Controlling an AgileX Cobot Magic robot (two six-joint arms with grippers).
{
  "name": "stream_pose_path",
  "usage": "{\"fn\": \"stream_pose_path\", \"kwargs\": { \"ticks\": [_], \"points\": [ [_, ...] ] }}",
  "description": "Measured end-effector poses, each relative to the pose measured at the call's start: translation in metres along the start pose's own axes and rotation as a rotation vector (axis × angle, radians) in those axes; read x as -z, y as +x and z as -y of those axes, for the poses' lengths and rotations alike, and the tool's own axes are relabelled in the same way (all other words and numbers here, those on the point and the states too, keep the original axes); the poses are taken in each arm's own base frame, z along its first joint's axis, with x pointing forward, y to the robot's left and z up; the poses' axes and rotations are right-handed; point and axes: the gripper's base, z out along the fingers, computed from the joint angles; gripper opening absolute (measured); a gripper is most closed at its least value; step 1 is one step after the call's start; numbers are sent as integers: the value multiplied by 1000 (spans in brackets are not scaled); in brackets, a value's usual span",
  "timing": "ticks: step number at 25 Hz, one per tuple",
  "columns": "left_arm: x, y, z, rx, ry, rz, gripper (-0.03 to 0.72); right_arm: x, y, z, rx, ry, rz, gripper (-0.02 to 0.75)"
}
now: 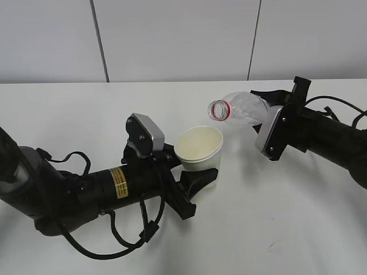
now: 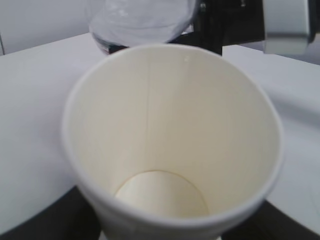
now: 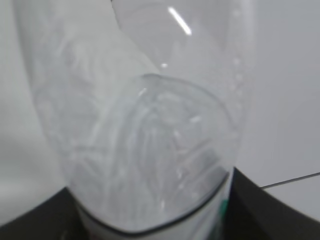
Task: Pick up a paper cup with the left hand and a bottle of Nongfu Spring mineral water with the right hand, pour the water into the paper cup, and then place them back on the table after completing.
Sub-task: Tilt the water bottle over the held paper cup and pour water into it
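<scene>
Across the whole scene spreads the white tabletop (image 1: pixel 275 229), with a pale panelled wall (image 1: pixel 172 34) behind it.

From the lower left comes the left arm (image 1: pixel 69 189), black, with a yellow sticker (image 1: pixel 120 182) on its side and loose black cables (image 1: pixel 114 240) hanging below it. Its grey-topped camera block (image 1: pixel 146 130) sits just behind the wrist. From the right edge comes the right arm (image 1: pixel 338 140), also black, with a silver-grey block (image 1: pixel 271 133) close to its hand.

At the end of the left arm, the left hand (image 1: pixel 198 179) is closed around the lower part of the cup (image 1: pixel 199 150), its black fingers (image 1: pixel 200 177) pressed to the cup's wall. The cup stands roughly upright, mouth open to the top, near the middle of the tabletop; whether its base touches the tabletop I cannot tell. In the left wrist view the cup (image 2: pixel 170 150) fills the picture, cream inside, with a seam down its wall, and its bottom looks dry.

The right hand (image 1: pixel 275 114) grips the bottle (image 1: pixel 243 109) by its lower body. The bottle is clear plastic, uncapped, lying nearly level above the tabletop, with its red-ringed mouth (image 1: pixel 218 109) pointing left, just above and to the right of the cup's rim, not touching it. In the right wrist view the bottle (image 3: pixel 145 150) is blurred and fills the picture; I cannot tell how much water is inside.
</scene>
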Motion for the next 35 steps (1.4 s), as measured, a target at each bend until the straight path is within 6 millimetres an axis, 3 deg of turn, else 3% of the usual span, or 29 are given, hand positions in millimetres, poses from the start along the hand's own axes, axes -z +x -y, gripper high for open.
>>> {"fn": "stream_pose_path", "kwargs": {
  "ticks": [35],
  "points": [
    [0,5,-2,2,-17,-58,405,-5,2,11,295,64,-37,388]
  ]
}}
